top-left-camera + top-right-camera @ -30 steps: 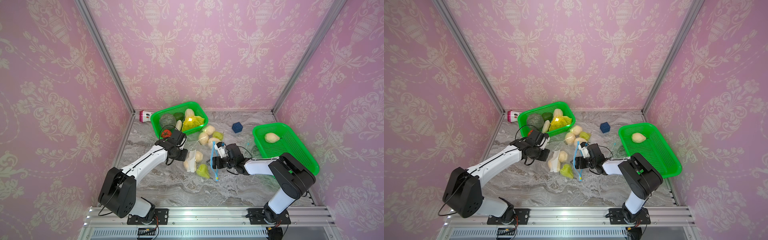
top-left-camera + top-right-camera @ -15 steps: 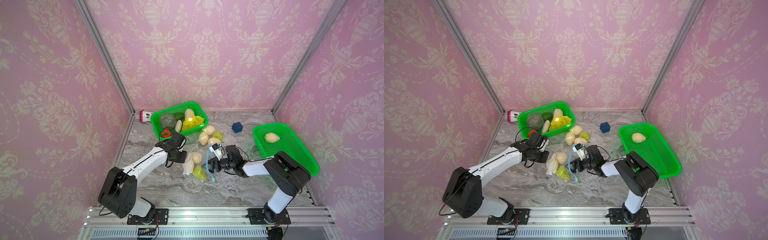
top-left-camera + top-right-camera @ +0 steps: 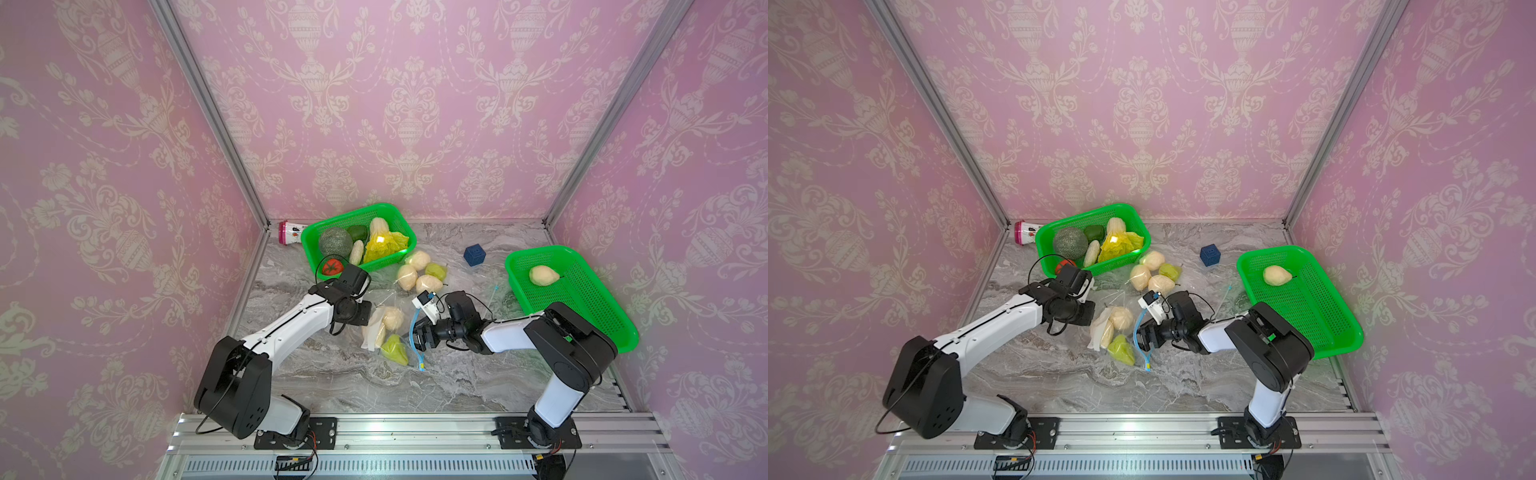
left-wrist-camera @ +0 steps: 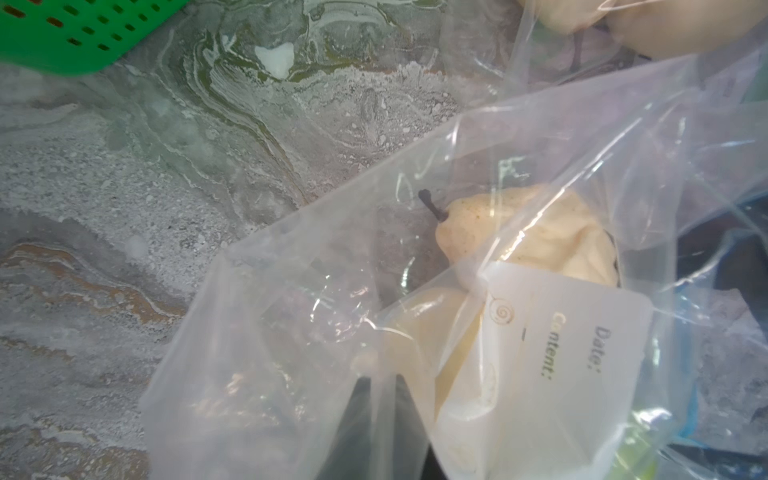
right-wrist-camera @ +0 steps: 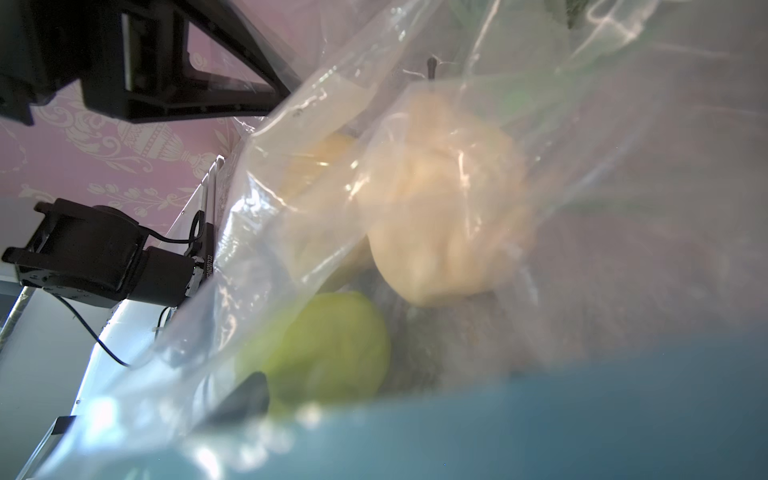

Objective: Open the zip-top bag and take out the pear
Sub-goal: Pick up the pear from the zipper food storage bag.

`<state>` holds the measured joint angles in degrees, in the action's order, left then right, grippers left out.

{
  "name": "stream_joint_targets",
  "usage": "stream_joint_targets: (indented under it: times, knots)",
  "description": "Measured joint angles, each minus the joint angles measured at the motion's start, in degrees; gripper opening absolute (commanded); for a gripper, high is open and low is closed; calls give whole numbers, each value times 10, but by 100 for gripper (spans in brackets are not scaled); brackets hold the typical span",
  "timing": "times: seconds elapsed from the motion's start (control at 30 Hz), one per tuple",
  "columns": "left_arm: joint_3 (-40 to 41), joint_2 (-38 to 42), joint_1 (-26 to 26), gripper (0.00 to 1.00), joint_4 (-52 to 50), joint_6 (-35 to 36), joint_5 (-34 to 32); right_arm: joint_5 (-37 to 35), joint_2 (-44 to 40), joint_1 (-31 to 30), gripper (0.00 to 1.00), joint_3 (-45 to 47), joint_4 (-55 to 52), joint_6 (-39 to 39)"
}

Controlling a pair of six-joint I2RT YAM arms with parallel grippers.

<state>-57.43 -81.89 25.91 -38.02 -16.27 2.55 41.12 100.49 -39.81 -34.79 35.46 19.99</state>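
Clear plastic zip-top bag (image 3: 384, 332), mouth apparently open. Right end effector (image 3: 420, 335) spread wide, empty, at the opening; left end effector (image 3: 368, 312) hold indeterminate. Next: reach inside for pear (image 3: 392, 318).

You look through a clear zip-top bag (image 5: 582, 166) that fills almost all the picture. Inside it a pale yellow pear (image 5: 444, 199) with a dark stem sits near the centre, and a blurred green pear (image 5: 328, 349) lies just beside it at about seven o'clock. At six o'clock a blurred blue band (image 5: 498, 424) crosses very close to your lens, while outside the bag you find a black arm part (image 5: 166, 62) at ten o'clock against pink wallpaper (image 5: 124, 141), and at nine o'clock a black box (image 5: 83, 257) next to a white arm link (image 5: 120, 332).
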Motion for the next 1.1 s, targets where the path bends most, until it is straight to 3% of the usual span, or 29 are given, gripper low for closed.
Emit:
stream_joint_targets:
  times: [0.17, 0.3, 0.57, 0.87, 1.1]
  knots:
    - [-103, 38, -13, 46, -76, 9, 2, -2, 10, 19, 91, 22, 45, 46]
    - [-142, 82, -13, 50, -115, -3, 48, -3, 10, 23, 90, 38, 81, 77]
    - [-64, 126, 40, 17, -130, -109, 182, -3, 13, 23, 90, 38, 100, 92]
    - [94, 165, 129, 4, -28, -268, 216, -1, 17, 23, 89, 38, 100, 92]
    - [137, 122, 137, 0, 47, -300, 207, 3, 21, 22, 89, 38, 108, 107]
